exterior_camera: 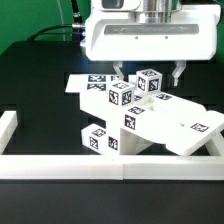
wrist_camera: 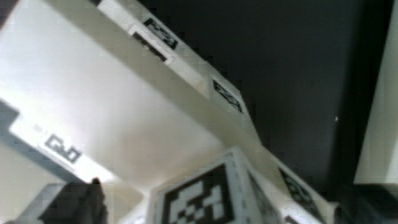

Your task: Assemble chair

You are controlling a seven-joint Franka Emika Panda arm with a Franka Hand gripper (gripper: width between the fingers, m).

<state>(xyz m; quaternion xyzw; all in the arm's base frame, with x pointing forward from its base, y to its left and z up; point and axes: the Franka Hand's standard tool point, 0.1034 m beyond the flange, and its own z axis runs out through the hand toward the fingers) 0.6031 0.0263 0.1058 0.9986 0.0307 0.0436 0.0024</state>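
Exterior view, near to far. At 6 o'clock a long low white border rail runs across the foreground, with a second rail meeting it at 9 o'clock. Just behind the front rail, at the centre of the black table, stands the chair: white blocky pieces bearing square black-and-white tags, some joined. A wide flat panel leans tilted toward 4 o'clock, its low edge near the front rail. A small tagged block sits at 7 o'clock of the cluster; whether it touches the panel cannot be told. Two tagged cubes rise at the top of the cluster. Beyond the chair, at 11 o'clock, lies the marker board, flat on the table.

At 12 o'clock the gripper hangs from its white housing directly above the chair, fingers spread wide to either side of the top cube, holding nothing.

Wrist view. A long white chair piece with tags along its edge crosses the frame diagonally; a dark fingertip shows beside a tagged block.
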